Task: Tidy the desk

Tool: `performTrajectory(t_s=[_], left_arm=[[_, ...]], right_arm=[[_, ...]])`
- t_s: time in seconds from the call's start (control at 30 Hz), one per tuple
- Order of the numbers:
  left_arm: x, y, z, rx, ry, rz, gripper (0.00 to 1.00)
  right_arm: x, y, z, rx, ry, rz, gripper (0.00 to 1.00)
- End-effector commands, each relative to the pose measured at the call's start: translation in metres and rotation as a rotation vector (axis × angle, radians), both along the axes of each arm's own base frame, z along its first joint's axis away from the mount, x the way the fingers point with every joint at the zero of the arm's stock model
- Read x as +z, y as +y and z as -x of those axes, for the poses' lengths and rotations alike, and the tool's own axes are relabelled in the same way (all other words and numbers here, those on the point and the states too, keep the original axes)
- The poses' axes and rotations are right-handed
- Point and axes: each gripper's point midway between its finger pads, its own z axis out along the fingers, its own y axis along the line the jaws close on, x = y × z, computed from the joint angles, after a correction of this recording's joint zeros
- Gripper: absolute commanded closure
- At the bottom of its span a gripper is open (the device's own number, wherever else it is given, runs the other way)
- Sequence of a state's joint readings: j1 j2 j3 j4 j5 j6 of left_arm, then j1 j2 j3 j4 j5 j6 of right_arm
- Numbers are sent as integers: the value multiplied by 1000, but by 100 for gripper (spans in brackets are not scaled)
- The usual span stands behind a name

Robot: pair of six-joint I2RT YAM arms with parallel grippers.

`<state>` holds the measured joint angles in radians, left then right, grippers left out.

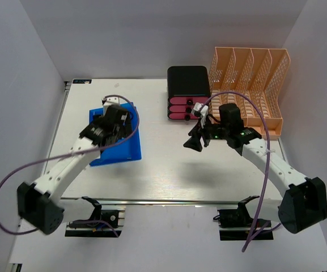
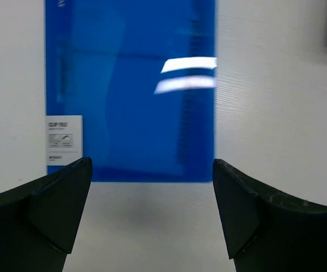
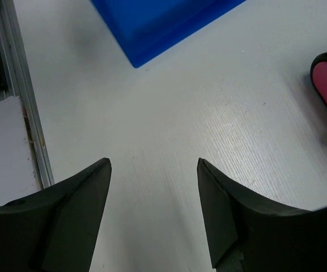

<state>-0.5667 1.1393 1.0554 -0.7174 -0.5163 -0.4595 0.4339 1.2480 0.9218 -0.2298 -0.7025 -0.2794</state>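
Bolted at the near edge, both arm bases sit just outside the metal rail (image 1: 174, 199) that runs along that side of the desk (image 1: 169, 175). The white top spreads out beneath both arms.

On the left half, a blue folder (image 1: 120, 148) lies flat, nearer the left edge than the middle. The left pincer (image 1: 117, 118) hangs over the folder's far part. Its wrist view shows the left pincer's (image 2: 152, 170) two dark fingers (image 2: 55, 198) spread wide, with nothing between them. The folder's (image 2: 129, 85) edge and bare desk (image 2: 276, 113) lie below the gap. Whether the tips touch the surface is hard to tell from here; it looks as if they hang clear.

Right of the middle, the right pincer (image 1: 196, 141) points towards the desk's left side, above bare white surface. From its wrist camera, the right pincer (image 3: 153, 164) is parted and holds nothing, with only the desk (image 3: 169, 124) under it.

At the far edge stands a black drawer unit (image 1: 189, 85) with pink drawer fronts, just beyond the right pincer. A peach lattice file rack (image 1: 248, 73) fills the far right corner.
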Motion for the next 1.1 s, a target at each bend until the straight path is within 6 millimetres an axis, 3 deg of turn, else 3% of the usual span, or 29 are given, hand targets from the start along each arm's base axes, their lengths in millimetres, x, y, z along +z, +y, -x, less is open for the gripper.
performTrajectory(t_s=[0.0,0.03,0.07,0.1,0.13,0.17,0.23,0.27,0.43,0.53,0.67,0.73,0.77,0.8,0.83,0.93,1.07], left_arm=[[-29,41,-20,128,161,-127,4],[-33,41,-29,115,179,-84,4],[-28,62,-42,169,177,-51,4],[-36,68,-49,166,209,-44,4],[-38,65,-55,135,221,11,3],[-38,82,-61,168,225,35,3],[-46,86,-67,139,246,84,2],[-54,98,-64,161,259,100,2],[-72,117,-59,155,238,178,2],[-81,121,-55,121,230,232,2],[-88,116,-52,70,214,306,2],[-90,120,-54,80,203,336,2],[-94,117,-54,76,207,356,2],[-94,117,-58,73,192,375,2],[-99,120,-56,83,196,381,2],[-101,118,-59,64,184,406,2],[-91,125,-61,91,133,394,2]], right_arm=[[28,-3,-5,-16,-104,-38,32],[27,-4,-7,-24,-104,-37,31],[26,-5,-8,-31,-102,-36,31],[25,-5,-9,-33,-98,-33,30],[23,-7,-11,-40,-94,-29,30],[21,-8,-12,-45,-89,-23,30],[17,-8,-14,-46,-82,-20,28],[14,-8,-14,-41,-68,-19,27],[4,-1,-7,-2,0,-26,20],[-3,10,0,17,100,-43,27],[-28,37,10,59,189,7,26],[-32,45,3,35,185,37,26],[-43,54,5,40,226,60,25],[-38,63,0,37,224,58,27],[-48,71,-3,29,243,75,28],[-50,94,-20,-4,275,66,27],[-56,127,-34,-8,354,52,23]])
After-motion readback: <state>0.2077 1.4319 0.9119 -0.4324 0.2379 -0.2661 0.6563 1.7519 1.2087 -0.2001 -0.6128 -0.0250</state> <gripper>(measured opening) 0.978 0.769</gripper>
